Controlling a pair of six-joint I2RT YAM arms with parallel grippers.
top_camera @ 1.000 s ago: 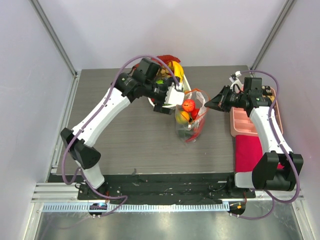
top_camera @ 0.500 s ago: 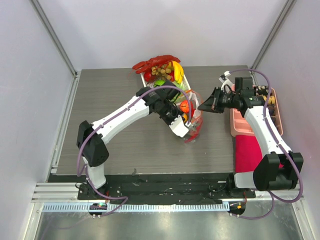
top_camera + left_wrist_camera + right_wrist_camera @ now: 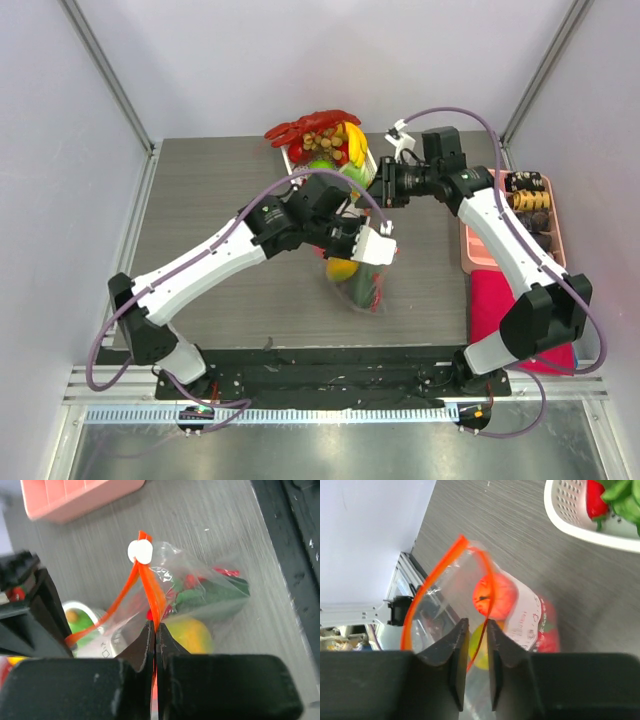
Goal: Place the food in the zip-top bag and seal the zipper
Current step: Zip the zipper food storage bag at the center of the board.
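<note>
Two white arms, black joints, looping purple cables.

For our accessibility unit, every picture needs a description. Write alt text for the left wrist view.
The left hand pinches the orange-red zipper of a clear zip-top bag, a little way from its white end piece. Inside lie a yellow-orange fruit and green and red food. A pink tray shows at top left.
</note>
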